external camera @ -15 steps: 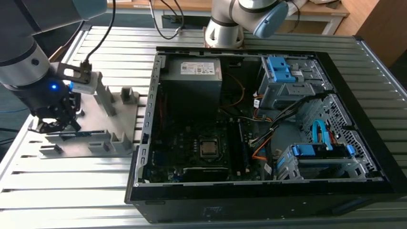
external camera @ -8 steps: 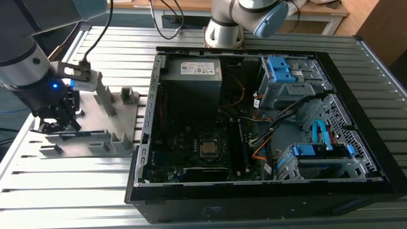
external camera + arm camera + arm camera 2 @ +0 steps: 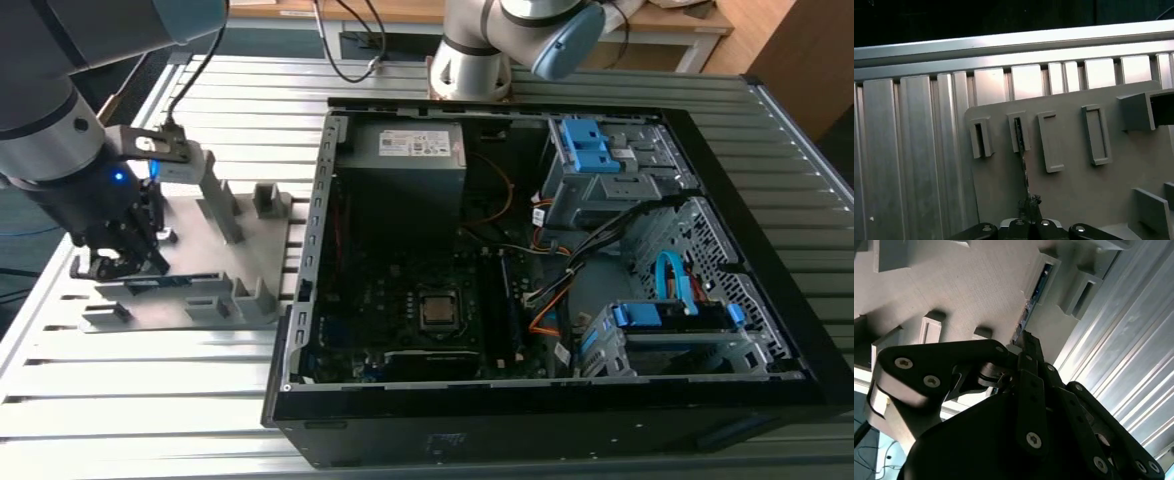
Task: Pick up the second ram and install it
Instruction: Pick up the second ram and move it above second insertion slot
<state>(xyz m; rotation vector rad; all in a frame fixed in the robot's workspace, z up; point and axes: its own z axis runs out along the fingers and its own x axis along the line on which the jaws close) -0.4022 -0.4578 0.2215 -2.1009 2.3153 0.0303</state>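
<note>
An open black computer case point(image 3: 534, 425) lies on the slatted metal table point(image 3: 134, 400), beside a grey fixture plate point(image 3: 267, 252) carrying upright blocks.

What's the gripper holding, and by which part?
The gripper pinches the second ram at its near end; the far end sits in a grey fixture slot.

My arm point(image 3: 54, 100) is a fat dark-grey tube with a blue-grey end cap point(image 3: 187, 15), and a small blue light point(image 3: 118, 178) glows near its wrist. A pale grey camera box point(image 3: 167, 150) is mounted there, with a black cable point(image 3: 200, 70) plugged in. The base joint point(image 3: 470, 60) is silver. The pincer point(image 3: 1026, 340) is matte black, its flat links pinned with silver screws point(image 3: 1034, 440).
</note>
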